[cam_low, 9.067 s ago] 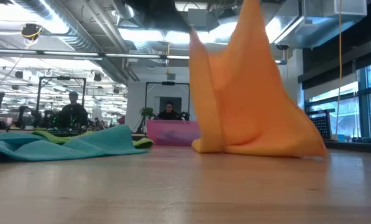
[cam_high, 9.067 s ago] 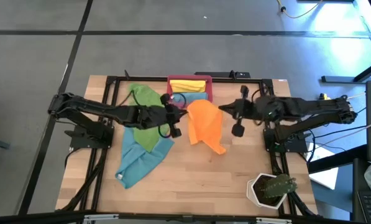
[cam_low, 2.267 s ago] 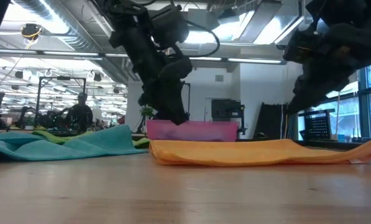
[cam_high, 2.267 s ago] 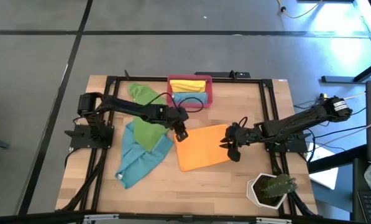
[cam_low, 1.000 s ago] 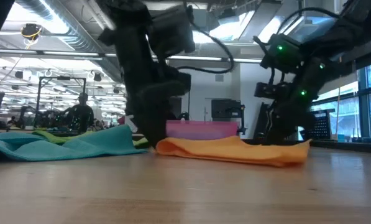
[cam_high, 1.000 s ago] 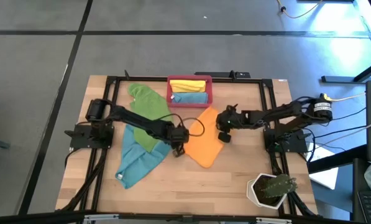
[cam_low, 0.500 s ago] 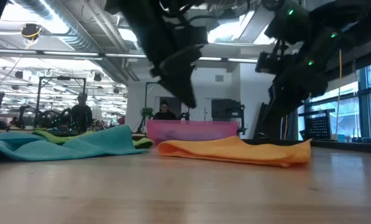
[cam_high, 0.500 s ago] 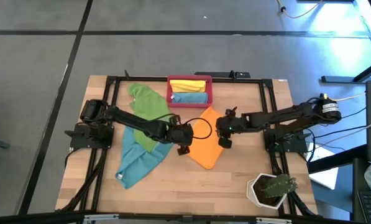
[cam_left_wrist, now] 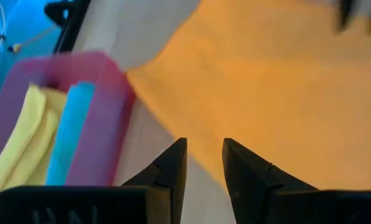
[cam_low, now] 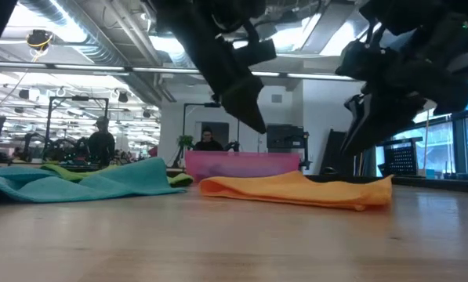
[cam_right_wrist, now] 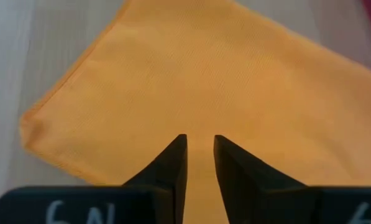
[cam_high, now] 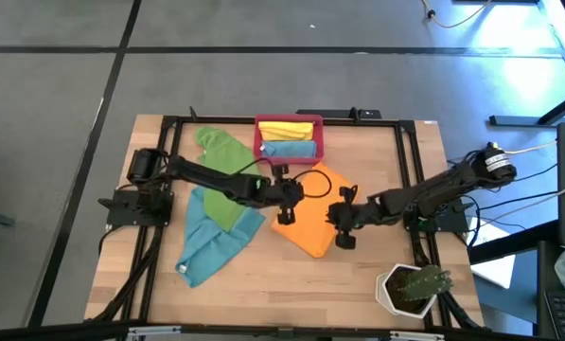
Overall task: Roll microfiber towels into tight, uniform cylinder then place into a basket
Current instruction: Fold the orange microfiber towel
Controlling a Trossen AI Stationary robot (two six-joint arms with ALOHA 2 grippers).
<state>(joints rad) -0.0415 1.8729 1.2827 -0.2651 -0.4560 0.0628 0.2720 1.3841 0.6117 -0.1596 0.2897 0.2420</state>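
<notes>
A white plant pot (cam_high: pixel 410 287) stands on the tabletop (cam_high: pixel 358 284) well apart from the basket (cam_high: pixel 289 138), toward the near right corner. The green towel (cam_high: pixel 221 166) and a teal towel (cam_high: pixel 211 239) lie crumpled to the basket's left. The orange towel (cam_high: pixel 312 213) lies flat, folded into a diamond, just in front of the basket, which holds a yellow towel (cam_high: pixel 287 129) and a blue towel (cam_high: pixel 289 149), both rolled. The left gripper (cam_high: pixel 287 206) hangs over the orange towel's left edge, the right gripper (cam_high: pixel 343 228) over its right edge; both jaws stand narrowly apart, holding nothing.
</notes>
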